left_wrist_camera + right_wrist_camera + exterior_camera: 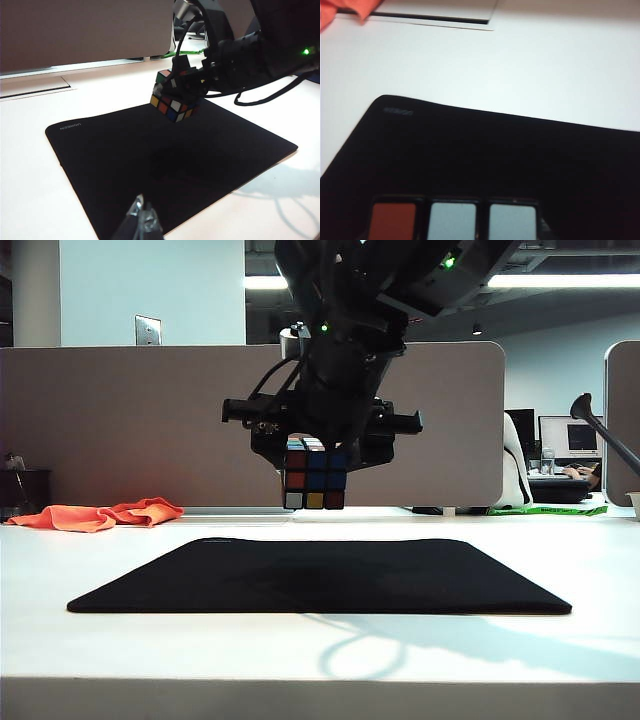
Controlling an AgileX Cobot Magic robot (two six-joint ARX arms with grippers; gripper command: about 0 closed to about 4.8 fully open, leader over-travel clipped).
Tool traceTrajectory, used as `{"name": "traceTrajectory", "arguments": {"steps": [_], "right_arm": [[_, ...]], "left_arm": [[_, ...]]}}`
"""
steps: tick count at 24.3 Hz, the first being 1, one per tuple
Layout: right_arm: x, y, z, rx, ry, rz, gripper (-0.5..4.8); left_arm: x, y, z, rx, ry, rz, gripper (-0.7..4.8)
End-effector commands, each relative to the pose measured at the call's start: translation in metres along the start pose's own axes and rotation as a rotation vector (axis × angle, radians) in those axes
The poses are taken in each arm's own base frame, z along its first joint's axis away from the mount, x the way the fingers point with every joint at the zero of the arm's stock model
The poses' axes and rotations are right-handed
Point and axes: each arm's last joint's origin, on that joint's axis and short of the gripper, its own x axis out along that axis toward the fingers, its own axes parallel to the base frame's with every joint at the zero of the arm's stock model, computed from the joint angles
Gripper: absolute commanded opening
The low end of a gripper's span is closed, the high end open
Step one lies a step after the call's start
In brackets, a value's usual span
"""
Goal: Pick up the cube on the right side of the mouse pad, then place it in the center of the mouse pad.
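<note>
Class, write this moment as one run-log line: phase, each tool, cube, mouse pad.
phase: carry | right tool: shut on cube, above mouse pad | left tool: idle in the air, away from pad, jaws together | cube: airborne, not placed

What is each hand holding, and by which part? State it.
Right hand grips the multicoloured puzzle cube by its upper part, above the black mouse pad. Left hand holds nothing.

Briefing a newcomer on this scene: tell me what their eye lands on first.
The colourful cube hangs in the air above the middle of the black mouse pad, clamped in the right gripper. An orange-red cloth lies far left on the white table. The left gripper waits shut in the air, short of the pad.
</note>
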Motion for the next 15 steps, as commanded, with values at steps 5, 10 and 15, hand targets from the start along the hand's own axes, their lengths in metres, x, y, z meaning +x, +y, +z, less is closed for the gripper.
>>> {"name": "traceTrajectory", "arguments": {"steps": [5,10,15], "right_arm": [[-0.0012,-0.0032,-0.0014,0.202,0.029,-0.063,2.66],[-0.0014,-0.0029,-0.0034,0.212,0.042,-0.068,2.65],[0.0013,-0.0042,-0.0083,0.196,0.066,-0.082,2.65]], "left_arm": [[-0.0002,0.0,0.0014,0.005,-0.006,0.001,-0.06],[-0.0002,0.0,0.0014,0.005,-0.006,0.001,-0.06],[-0.0002,0.0,0.0015,0.005,-0.006,0.001,-0.06]]}}
